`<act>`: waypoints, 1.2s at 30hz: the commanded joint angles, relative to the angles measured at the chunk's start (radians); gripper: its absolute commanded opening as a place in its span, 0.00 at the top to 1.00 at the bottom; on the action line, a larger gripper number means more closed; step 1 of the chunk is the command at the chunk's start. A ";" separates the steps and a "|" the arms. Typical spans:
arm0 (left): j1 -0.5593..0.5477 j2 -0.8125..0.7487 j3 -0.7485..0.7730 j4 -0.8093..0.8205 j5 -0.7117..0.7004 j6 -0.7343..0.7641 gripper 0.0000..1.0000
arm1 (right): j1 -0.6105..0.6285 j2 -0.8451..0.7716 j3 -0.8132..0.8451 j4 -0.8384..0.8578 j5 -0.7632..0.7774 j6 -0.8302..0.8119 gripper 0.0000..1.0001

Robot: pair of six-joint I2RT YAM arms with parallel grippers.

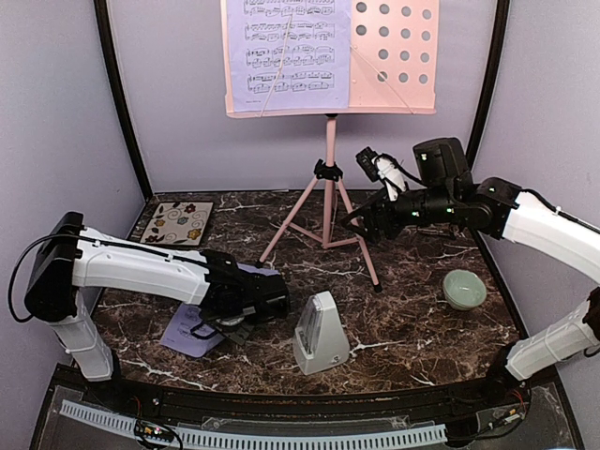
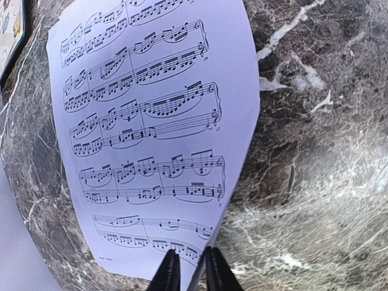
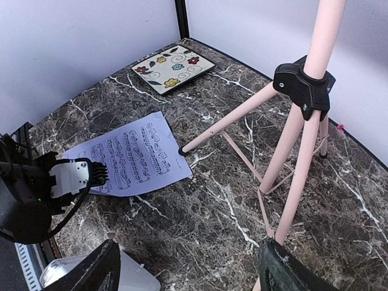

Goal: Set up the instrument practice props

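I am on the sheet-music step. A first page (image 1: 286, 56) stands on the desk of the pink music stand (image 1: 329, 169) at the table's (image 1: 422, 319) back edge, and a second page (image 2: 151, 133) lies flat toward the front-left corner. My left gripper (image 2: 189, 274) has its fingers almost together astride that page's near edge; whether they pinch it I cannot tell. The right gripper (image 3: 191, 276) hangs wide open and empty beside the stand's legs. The metronome (image 1: 319, 335) stands upright by the front edge. Next, I judge, comes a firm pinch, a gentle peel off the marble without creasing, then a lift to the desk's bare right half.
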 commanded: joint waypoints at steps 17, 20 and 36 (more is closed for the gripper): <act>0.092 -0.018 -0.094 0.090 0.070 0.100 0.85 | -0.011 -0.009 0.016 0.056 0.040 0.010 0.21; 0.102 0.003 -0.086 0.101 0.070 0.122 0.79 | -0.011 -0.007 0.021 0.056 0.045 0.007 0.22; 0.166 -0.033 -0.095 0.128 0.174 0.139 0.89 | -0.011 0.013 0.053 0.079 0.049 -0.022 0.22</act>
